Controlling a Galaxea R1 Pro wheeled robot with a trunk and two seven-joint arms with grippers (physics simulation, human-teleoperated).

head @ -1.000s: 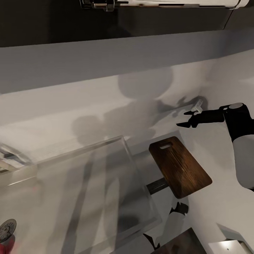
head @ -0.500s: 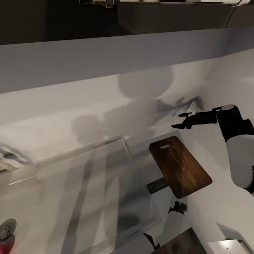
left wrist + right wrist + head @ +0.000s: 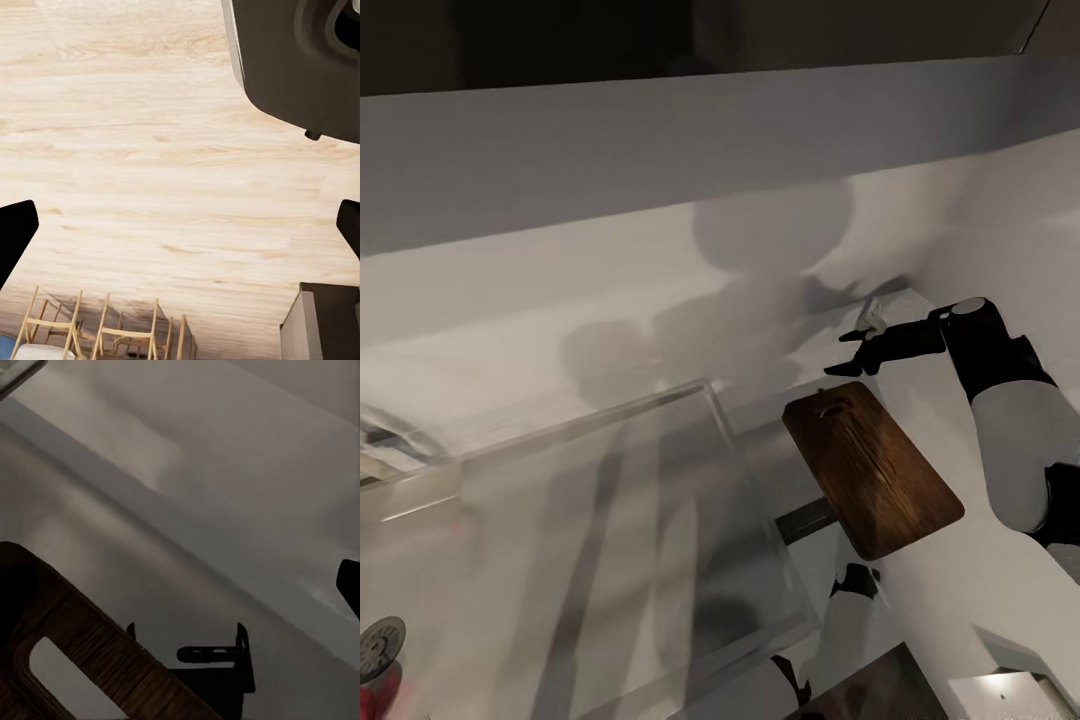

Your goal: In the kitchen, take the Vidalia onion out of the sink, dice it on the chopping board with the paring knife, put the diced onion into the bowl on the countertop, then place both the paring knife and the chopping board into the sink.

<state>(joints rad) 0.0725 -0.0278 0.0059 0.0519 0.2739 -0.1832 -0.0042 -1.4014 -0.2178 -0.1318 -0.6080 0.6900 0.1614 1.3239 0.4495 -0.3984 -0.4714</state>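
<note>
Head view shows the chopping board [image 3: 872, 470] lying flat on the grey countertop [image 3: 560, 310], just to the right of the sink [image 3: 610, 520], whose drain [image 3: 380, 648] sits at the far left end of the basin; a reddish blur beside that drain may be the Vidalia onion, though it is too cut off to say for sure. The right gripper [image 3: 855, 352] hangs just beyond the board's handle-slot end, its two black fingers spread apart with nothing between them, so it looks open and empty. The small pale piece close behind them is part of the gripper itself. My guess is that the arm is held low near the board's far end to reach for something there, since the board is already laid out for cutting. Right wrist view looks along the board's slotted end [image 3: 67, 660] and the bare worktop past it. Left wrist view faces pale wood floor [image 3: 165, 165] and chairs [image 3: 105, 330], with dark fingertips at either edge, well apart, so the left gripper [image 3: 180, 225] is open and idle, away from the board.
</note>
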